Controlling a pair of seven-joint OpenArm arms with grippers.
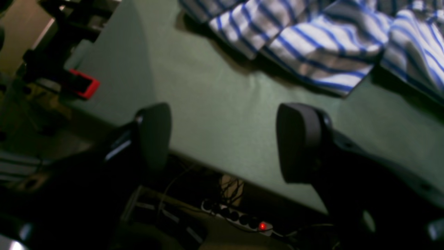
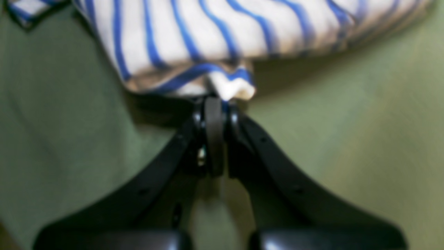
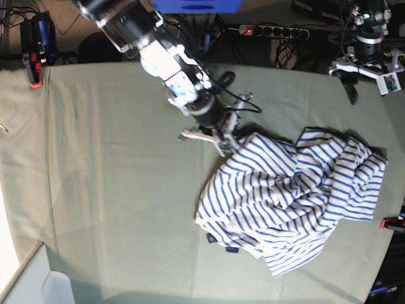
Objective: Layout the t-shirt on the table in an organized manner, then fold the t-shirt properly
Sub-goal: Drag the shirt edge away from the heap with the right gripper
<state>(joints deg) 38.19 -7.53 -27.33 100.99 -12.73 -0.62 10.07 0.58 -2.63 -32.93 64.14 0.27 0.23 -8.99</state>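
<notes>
Pale grey-green cloth with soft creases covers the table (image 3: 126, 190), and the striped shirt (image 3: 269, 190) lies on it in a rumpled heap, spread over the right-hand part of the base view. White with blue stripes, the shirt has several uneven folds and overlapping layers across its middle. One pointed portion reaches toward the bottom of the base view, while another portion spreads toward that view's right edge. Small dark patches (image 3: 232, 249) show at the shirt's lower edge.

At the shirt's upper-left corner in the base view, the right gripper (image 2: 222, 104) is closed on a small tuft of the cloth. Its fingertips meet tightly around the pinched fabric, with the rest of the shirt extending away from them.

Beyond the opposite, upper-right side of the shirt, the left gripper (image 1: 225, 142) hangs apart from the cloth, with its two fingers spread wide and nothing between them. The left wrist view shows the shirt's striped edge past those fingers.

A red clamp (image 3: 392, 223) sits at the table edge, just to the right of the shirt in the base view. Past the table edge on the robot's side of the shirt, a power strip (image 1: 236, 217) with a glowing red light (image 1: 262, 226) lies among loose cables (image 1: 230, 191)
</notes>
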